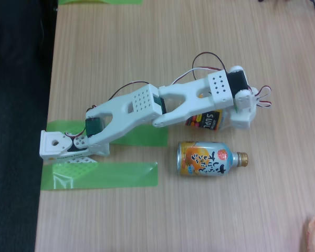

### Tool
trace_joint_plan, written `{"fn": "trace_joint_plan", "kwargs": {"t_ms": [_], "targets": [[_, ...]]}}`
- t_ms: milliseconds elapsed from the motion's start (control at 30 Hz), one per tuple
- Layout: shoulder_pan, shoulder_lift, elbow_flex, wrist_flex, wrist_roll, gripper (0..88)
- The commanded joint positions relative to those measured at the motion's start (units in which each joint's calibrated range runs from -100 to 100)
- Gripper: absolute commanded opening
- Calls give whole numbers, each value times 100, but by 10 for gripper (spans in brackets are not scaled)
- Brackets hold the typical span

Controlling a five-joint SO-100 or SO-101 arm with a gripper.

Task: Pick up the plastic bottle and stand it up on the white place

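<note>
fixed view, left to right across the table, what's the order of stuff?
Arm base → green tape strips → orange-and-silver bottle-can, lying on its side, neck pointing right. The plastic bottle lies under the arm's forearm, overlapping the can's span, so I leave it unordered.

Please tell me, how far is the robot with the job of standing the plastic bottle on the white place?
Early stage. Nothing looks done yet: the plastic bottle lies on its side on the table, beside the orange can. In hand: the arm reaches over the bottle and covers most of it; whether the jaws hold it cannot be told. Left: lifting it and standing it up.
</note>
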Motion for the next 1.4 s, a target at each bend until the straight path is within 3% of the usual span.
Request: {"fn": "trace_joint_plan", "kwargs": {"t_ms": [0, 500, 700, 1000, 1367], "targets": [[-47, -74, -637, 332, -26, 76], [-54, -91, -3036, 349, -36, 73], [-203, -166, -3073, 280, -42, 72], [-877, -2006, -3045, 778, -42, 72], [-640, -2712, -3055, 795, -36, 71]]}}
